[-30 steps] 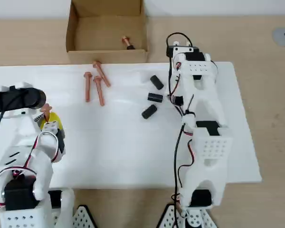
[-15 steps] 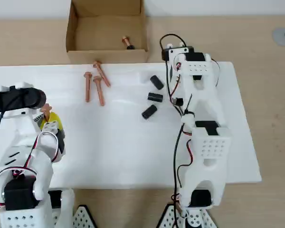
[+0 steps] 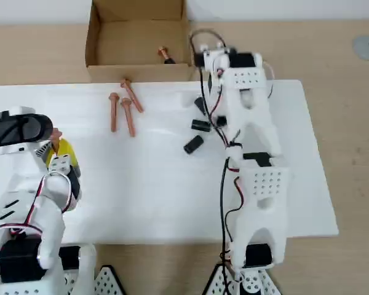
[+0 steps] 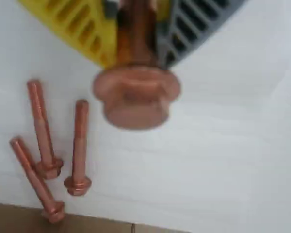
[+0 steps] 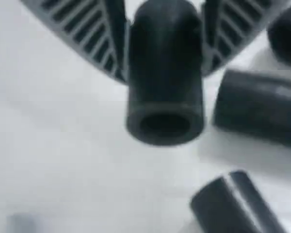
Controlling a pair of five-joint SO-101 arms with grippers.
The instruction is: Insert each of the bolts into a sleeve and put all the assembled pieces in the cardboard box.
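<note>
My left gripper (image 4: pixel 136 29) is shut on a copper bolt (image 4: pixel 136 92), held head-outward above the white mat; in the high view this gripper (image 3: pixel 56 146) is at the mat's left edge. Three loose bolts (image 3: pixel 128 117) lie near the cardboard box (image 3: pixel 92 37), also seen as bolts (image 4: pixel 79 145) in the left wrist view. My right gripper (image 5: pixel 165 43) is shut on a black sleeve (image 5: pixel 165 73), its bore facing the camera. In the high view that gripper (image 3: pixel 204 106) is over the sleeve cluster. Three more sleeves (image 3: pixel 200 125) (image 3: pixel 193 144) lie on the mat.
One assembled piece (image 3: pixel 165 55) lies inside the box, near its right wall. The white mat (image 3: pixel 147 190) has free room across its middle and front. The loose sleeves (image 5: pixel 257 107) (image 5: pixel 233 204) lie close beside the held one.
The right arm shifted slightly left toward the loose sleeves. The left arm shifted slightly with its bolt.
</note>
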